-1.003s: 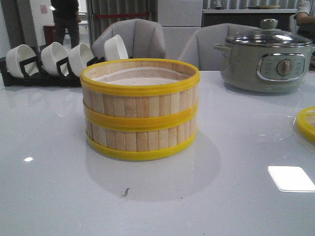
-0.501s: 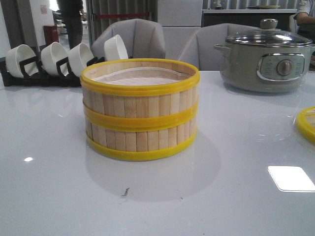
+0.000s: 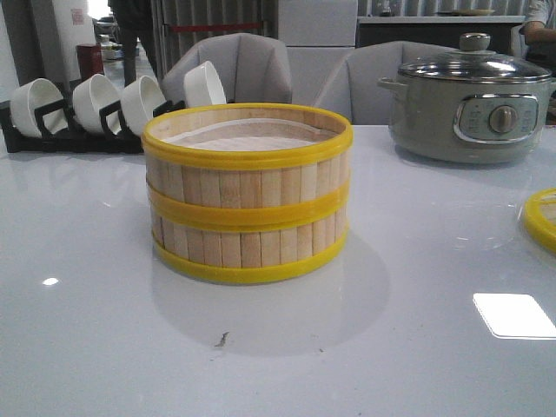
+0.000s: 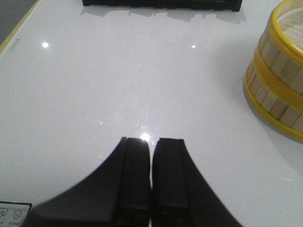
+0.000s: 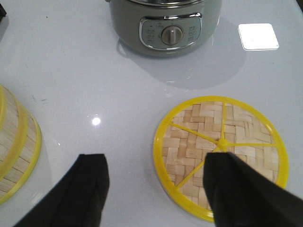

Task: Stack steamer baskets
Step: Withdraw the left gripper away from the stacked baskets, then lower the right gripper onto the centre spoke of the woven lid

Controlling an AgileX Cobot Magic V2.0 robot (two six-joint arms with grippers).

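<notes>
**Lid's the last piece, and the right arm has the short trip**

Starting at the jaws: the right gripper [image 5: 156, 189] is spread wide with nothing in it, both black fingers hanging at the bottom of the right wrist view. The left gripper [image 4: 151, 184] is pinched together, pads basically touching, also holding nothing, parked over bare white table [image 4: 94, 85].

Working outward from the right jaws, the woven lid [image 5: 220, 153] lies flat on the table in the lower right of that frame. One finger overlaps its lower edge in the picture, while the other sits well off to the lower left. So the lid isn't centred between the fingers; it's off toward the right side of the frame. It's round, so there's no long axis to fuss about; the yellow rim and the little hub where the spokes meet look like the only grab points.

The two steamer baskets [image 3: 248, 195] are already stacked, dead centre of the front view, top one open. In the right wrist view their stack only peeks in at the left edge, so lid and stack sit on opposite sides of those jaws. In the front view the lid is just a sliver at the right edge.

My guess: the right arm is clearly nearer, needs to shift over the lid, take the rim, then carry it across to the stack. The grey pot [image 5: 165, 23] sits in the upper middle, out of that path.
</notes>
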